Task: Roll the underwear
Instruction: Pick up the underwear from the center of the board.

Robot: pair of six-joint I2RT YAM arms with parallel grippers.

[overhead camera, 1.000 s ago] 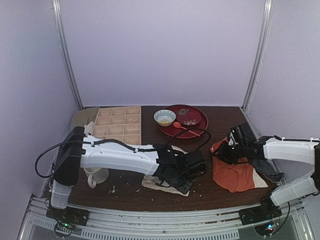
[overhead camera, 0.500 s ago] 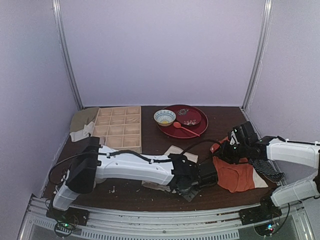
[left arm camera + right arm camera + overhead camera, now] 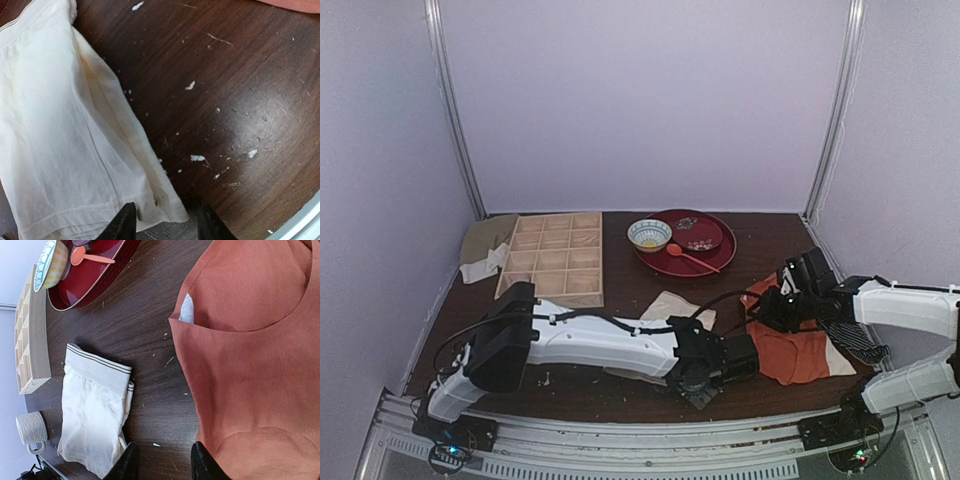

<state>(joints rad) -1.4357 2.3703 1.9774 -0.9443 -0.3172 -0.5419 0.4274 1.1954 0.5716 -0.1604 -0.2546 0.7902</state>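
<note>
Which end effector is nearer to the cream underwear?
Left. The left end effector is at the hem of the underwear; the right end effector is by the orange garment.

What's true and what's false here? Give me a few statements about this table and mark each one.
1. The cream underwear lies on the table. True.
2. The left tool is clamping the underwear. False: it stands open at the corner of the hem.
3. The orange spoon lies on the red tray. True.
4. The mug sits inside the wooden grid box. False: it stands on the table, outside the box.
</note>
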